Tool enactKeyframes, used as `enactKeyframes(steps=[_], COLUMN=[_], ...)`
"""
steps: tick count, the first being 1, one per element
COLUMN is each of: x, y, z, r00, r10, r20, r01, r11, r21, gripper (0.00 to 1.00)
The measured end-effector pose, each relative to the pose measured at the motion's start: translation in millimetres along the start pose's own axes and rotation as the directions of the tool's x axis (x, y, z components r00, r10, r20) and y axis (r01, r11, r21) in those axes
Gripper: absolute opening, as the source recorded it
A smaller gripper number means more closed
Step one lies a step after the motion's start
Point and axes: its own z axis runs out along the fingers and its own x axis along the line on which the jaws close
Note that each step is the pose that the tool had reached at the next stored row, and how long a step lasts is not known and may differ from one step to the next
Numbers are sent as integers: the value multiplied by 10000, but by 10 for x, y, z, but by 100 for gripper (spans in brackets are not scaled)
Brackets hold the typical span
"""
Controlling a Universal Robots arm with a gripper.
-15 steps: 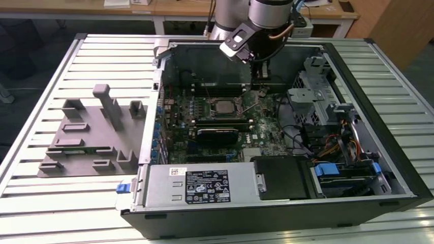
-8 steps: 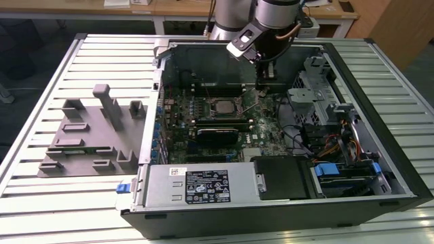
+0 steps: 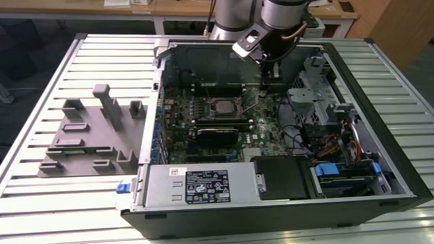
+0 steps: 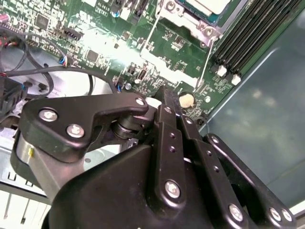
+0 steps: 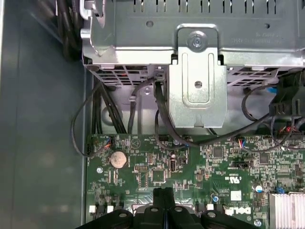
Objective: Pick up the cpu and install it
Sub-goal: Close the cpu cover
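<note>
Black, bolted-linkage gripper (image 5: 163,194) first: I read its two fingers as pressed together along a thin seam with nothing between them that I can make out, so I call it closed and empty. In the exterior view the gripper (image 3: 270,76) hangs inside the open black computer case (image 3: 271,221), low over the far part of the green motherboard (image 5: 224,162) and close to the grey sheet-metal bracket (image 5: 198,90) with its loose black cables. In the second wrist view its tip sits just beside a small round pale coin battery (image 4: 186,99) on the board. The small flat square cpu with the silvery-grey metal top (image 3: 222,105) is not in the gripper. It lies within the square metal-framed socket (image 4: 190,21) near the middle of the board, and its pale top (image 4: 209,4) shows beyond the gripper in the second wrist view. From the gripper, the cpu lies toward the exterior view's left and a little nearer that camera. It is near the gripper but clearly apart from it, with bare board between them. Being square, the chip has no long axis to speak of, and its edges run parallel to the board's edges. To my eye it looks already dropped into the socket, though I cannot tell whether the frame is clamped down over it.
</note>
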Motion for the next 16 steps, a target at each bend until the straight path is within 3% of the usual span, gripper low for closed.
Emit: enactKeyframes(steps=[16], x=[1], y=[50], z=[161], r00=[10000], r10=[20], r20=[0], r01=[-20], r11=[10000], r21=[0], gripper=[11])
